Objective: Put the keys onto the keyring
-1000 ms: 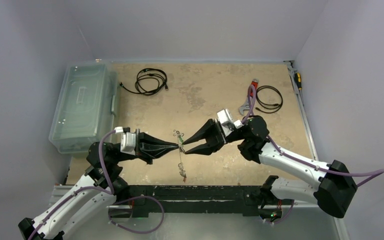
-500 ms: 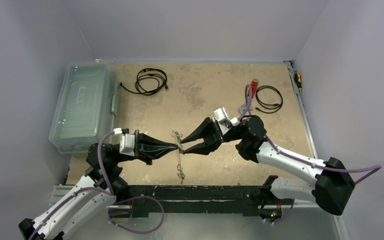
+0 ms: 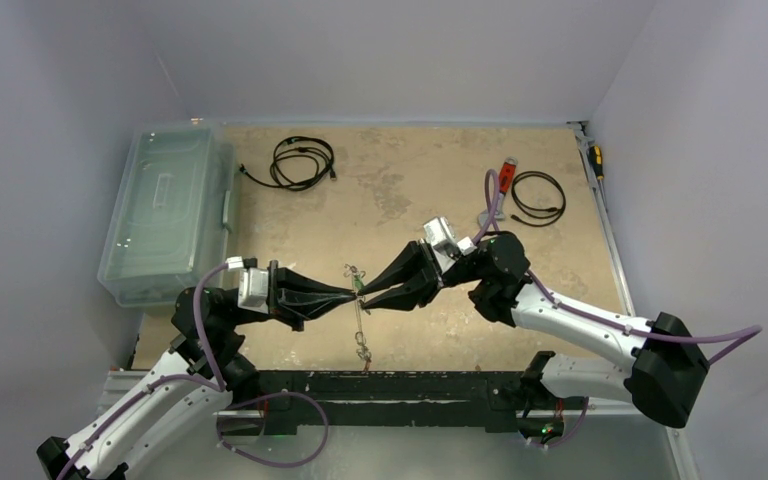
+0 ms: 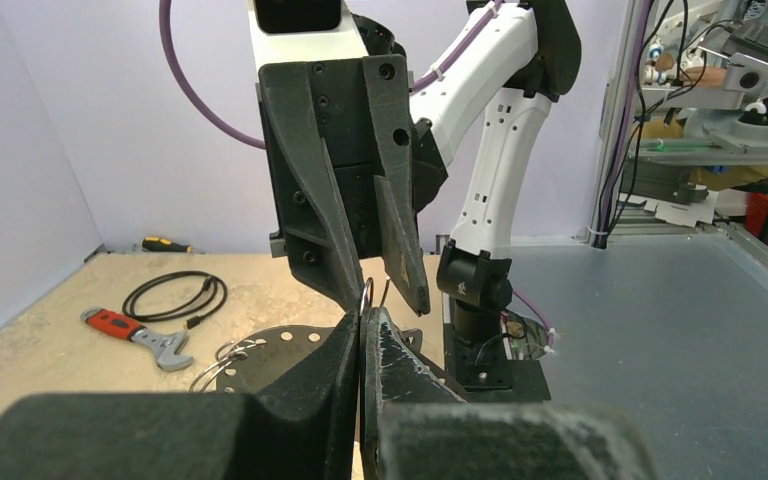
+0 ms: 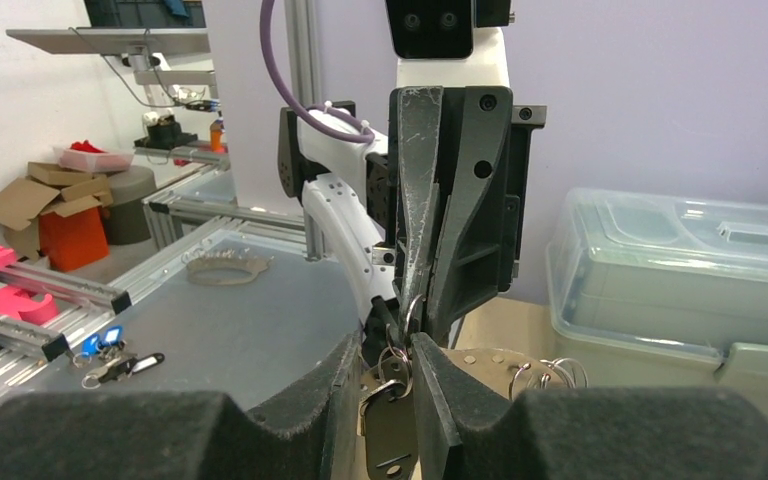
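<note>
Keyring (image 3: 361, 320) hangs edge-on above the worktop (image 3: 410, 190), right between the two arms!
Left fingers (image 4: 300, 390) are clenched on the edge of its thin metal plate, and keys (image 3: 364, 350) dangle at the plate's near end. Right fingers (image 5: 440, 395) meet them tip to tip, flanking a key. Gripped or loose? Can't tell.

A clear lidded plastic bin (image 3: 165, 210) sits at the left edge of a tan tabletop (image 3: 400, 170). A coiled black cable (image 3: 301, 161) lies near the back. Far right: a second black cable (image 3: 538, 196), a red-handled wrench (image 3: 505, 175) and a yellow-handled screwdriver (image 3: 595, 157).
</note>
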Robot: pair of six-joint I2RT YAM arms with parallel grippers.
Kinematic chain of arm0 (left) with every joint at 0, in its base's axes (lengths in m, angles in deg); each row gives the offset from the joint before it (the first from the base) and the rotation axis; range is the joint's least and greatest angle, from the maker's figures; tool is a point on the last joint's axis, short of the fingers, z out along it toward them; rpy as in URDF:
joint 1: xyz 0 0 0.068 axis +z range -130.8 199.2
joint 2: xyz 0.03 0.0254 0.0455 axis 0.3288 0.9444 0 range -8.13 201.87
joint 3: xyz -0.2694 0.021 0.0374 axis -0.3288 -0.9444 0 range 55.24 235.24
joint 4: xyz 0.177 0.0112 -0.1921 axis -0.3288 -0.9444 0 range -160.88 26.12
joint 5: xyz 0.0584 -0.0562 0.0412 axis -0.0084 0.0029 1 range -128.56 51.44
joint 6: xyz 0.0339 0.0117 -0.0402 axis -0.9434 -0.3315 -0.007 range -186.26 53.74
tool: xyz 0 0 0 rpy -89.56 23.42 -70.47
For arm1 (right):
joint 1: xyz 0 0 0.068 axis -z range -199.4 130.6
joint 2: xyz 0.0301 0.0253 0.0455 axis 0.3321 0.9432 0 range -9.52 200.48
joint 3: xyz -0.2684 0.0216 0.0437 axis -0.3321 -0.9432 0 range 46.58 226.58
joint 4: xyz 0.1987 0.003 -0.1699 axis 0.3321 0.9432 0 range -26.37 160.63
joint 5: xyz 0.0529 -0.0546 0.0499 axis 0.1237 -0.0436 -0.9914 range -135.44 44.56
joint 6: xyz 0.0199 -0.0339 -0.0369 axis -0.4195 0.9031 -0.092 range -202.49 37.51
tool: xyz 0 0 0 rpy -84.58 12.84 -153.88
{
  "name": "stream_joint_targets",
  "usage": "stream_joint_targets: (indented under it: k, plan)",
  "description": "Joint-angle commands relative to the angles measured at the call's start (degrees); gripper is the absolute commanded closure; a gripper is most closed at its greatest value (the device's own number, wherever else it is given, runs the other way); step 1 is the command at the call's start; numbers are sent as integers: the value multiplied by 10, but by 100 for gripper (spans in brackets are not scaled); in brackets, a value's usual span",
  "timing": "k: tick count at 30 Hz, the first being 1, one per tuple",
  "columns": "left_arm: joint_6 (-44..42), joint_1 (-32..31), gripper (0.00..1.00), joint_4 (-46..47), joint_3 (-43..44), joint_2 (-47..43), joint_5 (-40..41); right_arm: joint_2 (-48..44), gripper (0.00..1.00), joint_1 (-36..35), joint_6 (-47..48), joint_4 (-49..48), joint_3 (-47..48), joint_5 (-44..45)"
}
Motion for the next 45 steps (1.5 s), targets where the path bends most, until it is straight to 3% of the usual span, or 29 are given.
stream_joint_targets:
  k: [1,9,15,24,28,33,34,38,45]
  plan:
    - [5,-2,100,33,5,-5,5,0,72,-8,9,1,26,2]
    - [7,-1,100,39,4,-6,2,6,68,-8,18,14,30,13]
    - [9,-1,100,41,3,-5,0,11,71,-8,28,33,39,22]
    - [9,-1,100,42,3,-3,-1,13,85,-9,29,33,44,21]
    - [9,-1,100,43,4,-1,-1,11,99,-9,31,33,43,23]
    - [-2,-1,100,16,12,4,-4,-10,100,-9,80,100,52,55]
    - [-10,-2,98,2,17,6,-5,-15,100,-9,96,124,57,62]
    - [-32,-1,71,-56,46,13,-3,-28,100,-9,122,186,71,81]
    - [-56,-1,58,-128,74,15,4,-51,100,-9,190,337,96,128]
